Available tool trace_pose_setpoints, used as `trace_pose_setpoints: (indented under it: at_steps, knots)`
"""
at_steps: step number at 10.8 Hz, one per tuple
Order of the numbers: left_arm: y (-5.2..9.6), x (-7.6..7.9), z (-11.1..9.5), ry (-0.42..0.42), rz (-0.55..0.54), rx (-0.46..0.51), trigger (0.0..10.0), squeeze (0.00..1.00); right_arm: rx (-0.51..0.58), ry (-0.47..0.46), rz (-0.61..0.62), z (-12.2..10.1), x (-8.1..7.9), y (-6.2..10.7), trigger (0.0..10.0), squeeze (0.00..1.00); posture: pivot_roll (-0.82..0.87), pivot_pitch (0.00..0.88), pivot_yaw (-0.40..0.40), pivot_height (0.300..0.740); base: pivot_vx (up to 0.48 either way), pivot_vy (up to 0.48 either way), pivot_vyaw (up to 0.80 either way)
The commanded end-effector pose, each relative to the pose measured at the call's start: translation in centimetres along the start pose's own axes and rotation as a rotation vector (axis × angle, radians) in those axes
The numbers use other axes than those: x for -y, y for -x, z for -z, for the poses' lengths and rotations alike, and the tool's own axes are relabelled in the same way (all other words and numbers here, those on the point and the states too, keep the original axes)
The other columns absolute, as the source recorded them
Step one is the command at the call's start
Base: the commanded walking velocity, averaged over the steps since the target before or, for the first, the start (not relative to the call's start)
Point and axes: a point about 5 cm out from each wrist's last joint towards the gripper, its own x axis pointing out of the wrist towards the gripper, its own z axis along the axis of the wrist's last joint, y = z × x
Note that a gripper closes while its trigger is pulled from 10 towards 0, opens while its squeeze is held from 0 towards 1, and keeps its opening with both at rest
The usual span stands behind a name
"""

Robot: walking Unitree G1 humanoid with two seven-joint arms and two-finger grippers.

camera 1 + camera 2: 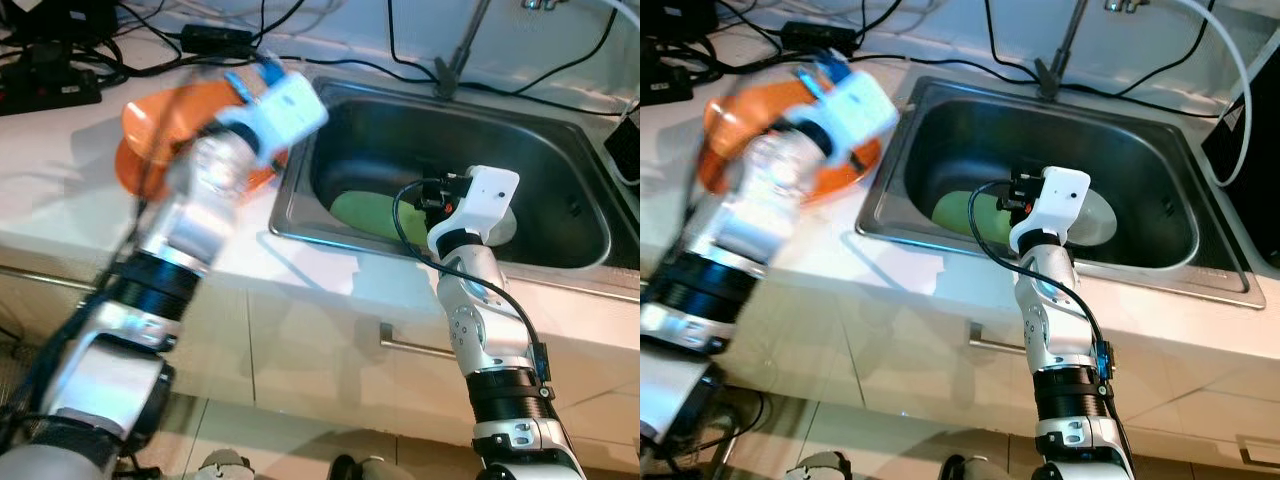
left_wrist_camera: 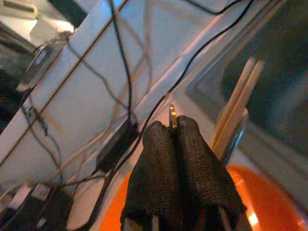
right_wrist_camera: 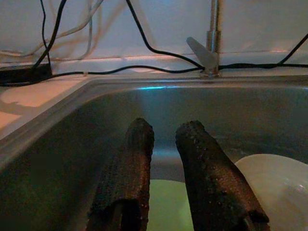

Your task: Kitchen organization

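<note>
Two grippers at work: the left gripper (image 2: pixel 174 144), fingers pinched on a thin metal utensil (image 2: pixel 172 115), hovers over the orange bowl (image 1: pixel 150 135) on the counter. The right gripper (image 3: pixel 166 178), parted and empty, reaches into the sink (image 1: pixel 560 160) above a green plate (image 1: pixel 365 212) and white plate (image 3: pixel 276 183). Likely next: set the utensil down, then grasp a plate.

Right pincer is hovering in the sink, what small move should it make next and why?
Probably lower the right pincer toward the green plate: its fingers are open and empty just above it in the sink, beside a white plate.
</note>
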Motion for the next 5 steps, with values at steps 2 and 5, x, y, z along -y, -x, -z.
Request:
trace_pose_setpoints:
  at_steps: [2, 5]
  knots:
    - [0.4, -2.7, -1.1, -0.012, -0.073, 0.020, 10.0, 0.00, -0.001, 0.004, 0.016, 0.2, 0.5, 0.1, 10.0, 0.00, 0.02, 0.084, -0.104, 0.740, 0.000, 0.000, 0.00]
    - [0.9, -4.2, -0.9, 0.016, -0.084, -0.005, 10.0, 0.00, -0.002, 0.006, 0.015, 0.2, 0.5, 0.0, 10.0, 0.00, 0.02, 0.083, -0.106, 0.740, 0.000, 0.000, 0.00]
